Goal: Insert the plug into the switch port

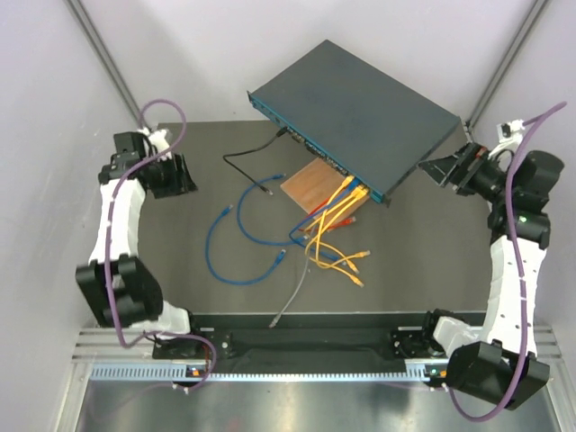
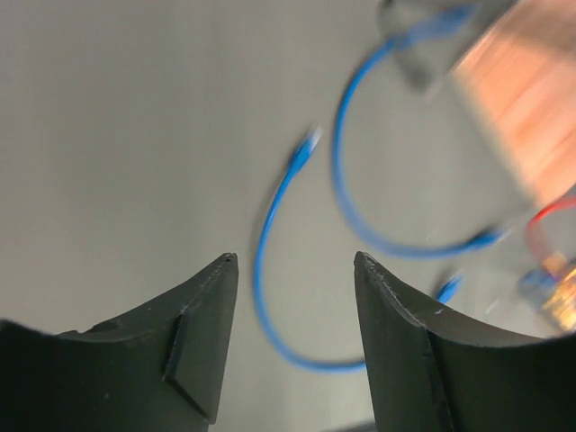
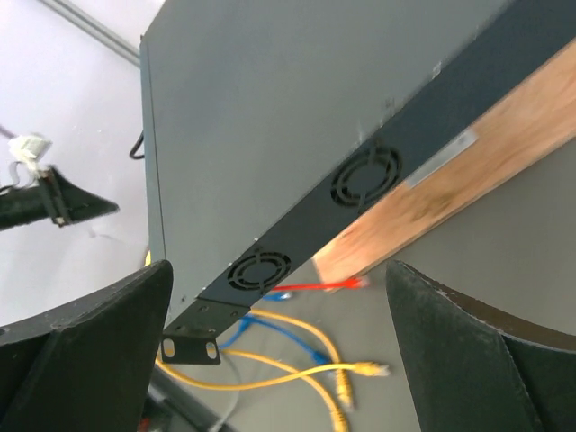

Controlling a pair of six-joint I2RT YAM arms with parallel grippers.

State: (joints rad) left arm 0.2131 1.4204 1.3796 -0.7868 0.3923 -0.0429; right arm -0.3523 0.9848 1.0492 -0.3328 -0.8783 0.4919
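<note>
Resting with its front edge over a brown wooden board [image 1: 310, 187], the switch [image 1: 355, 112] lies at the far middle of the dark table [image 1: 423, 261] in the top view, set at an angle. Yellow cables [image 1: 331, 236] reach up to the right part of its front face, a black cable [image 1: 243, 160] runs to the left part, and blue cables [image 1: 216, 247] and a grey cable [image 1: 292, 295] lie loose on the table before it. The left gripper [image 1: 175, 175] hangs well to the left of the switch; the right gripper [image 1: 443, 169] sits just beside its right end.

From the left wrist, the two fingers [image 2: 193, 342] stand spread with nothing between them. Beyond them, blue cables curve over the table, one plug [image 2: 306, 144] lying free – all of it blurred.

From the right wrist, the fingers [image 3: 99, 342] are spread wide and hold nothing. Past them is the side of the switch with two round fan grilles [image 3: 364, 175], the board under it, and a red cable [image 3: 315, 286] and yellow cables below – which plug is the task's I cannot tell.
</note>
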